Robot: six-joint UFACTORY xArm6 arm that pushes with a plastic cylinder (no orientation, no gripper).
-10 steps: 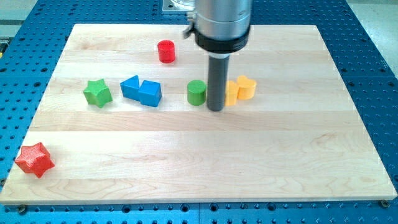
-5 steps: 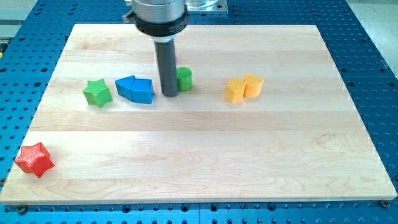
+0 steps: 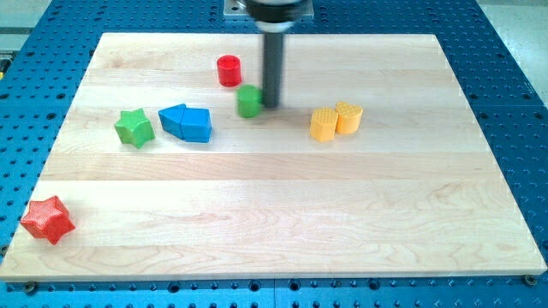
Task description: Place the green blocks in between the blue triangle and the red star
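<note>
- The rod has no hand to open or clench; my tip (image 3: 272, 105) is sitting against the green cylinder (image 3: 250, 101)'s right side, upper middle of the frame.
- The green star (image 3: 134, 127) is lying left, beside the blue triangle (image 3: 185, 122); the red star (image 3: 47, 219) is waiting lower left.
- Risk: the round cylinder is likely rolling off-line, or nudging the red cylinder (image 3: 229, 70).
- Blocks are looking matte, some with dimpled tops, on the pale wooden board (image 3: 342, 222).
</note>
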